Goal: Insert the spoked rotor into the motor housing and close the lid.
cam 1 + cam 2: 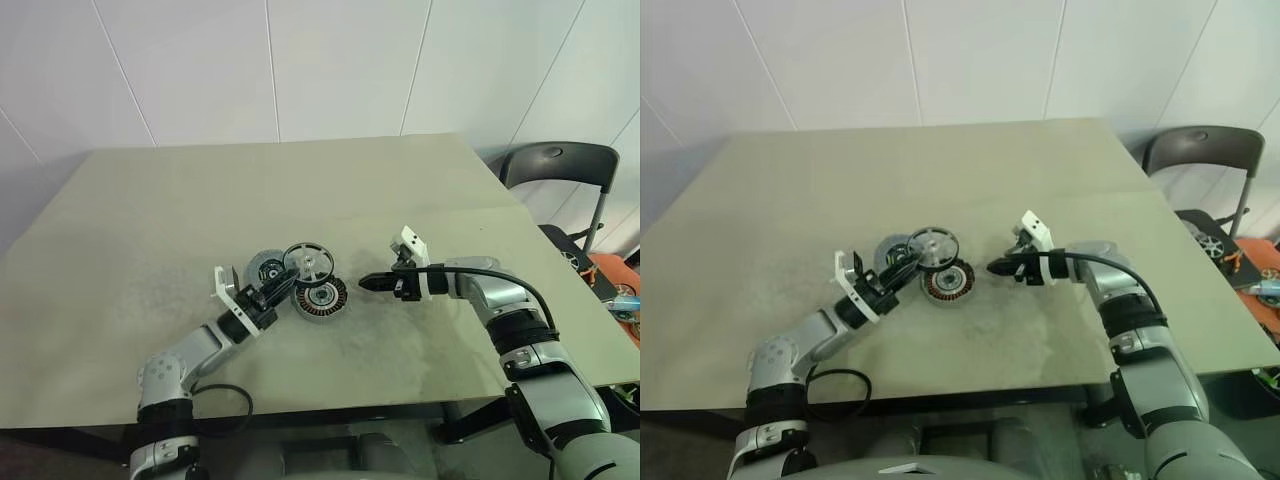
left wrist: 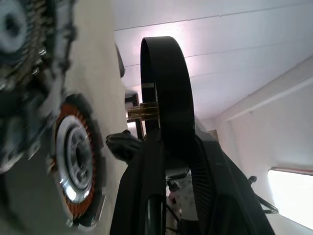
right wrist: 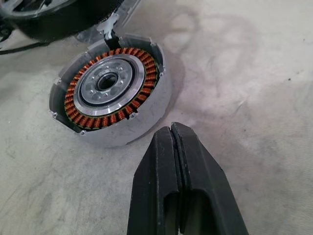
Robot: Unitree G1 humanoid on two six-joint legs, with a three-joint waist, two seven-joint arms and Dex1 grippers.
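3 round parts sit toward the desk's (image 1: 420,200) front edge, left of its middle. The left gripper (image 1: 283,283) is clamped on the dark rim of the spoked rotor (image 1: 308,262), holding it nearly flat but slightly tilted just above the motor housing (image 1: 320,298); whether they touch I cannot tell. The right gripper (image 1: 372,283) hovers beside the housing, jaws pressed together and empty. To seat it well, I would bring the rotor level, centre its hub over the housing's silver bearing, then lower it straight – a skewed entry could jam or scrape the windings. The rotor is a smooth black hoop with thin silver spokes; the housing is a shallow matt grey cup ringed with ribbed copper coils. A grey disc (image 1: 265,268) lies behind, probably the lid.
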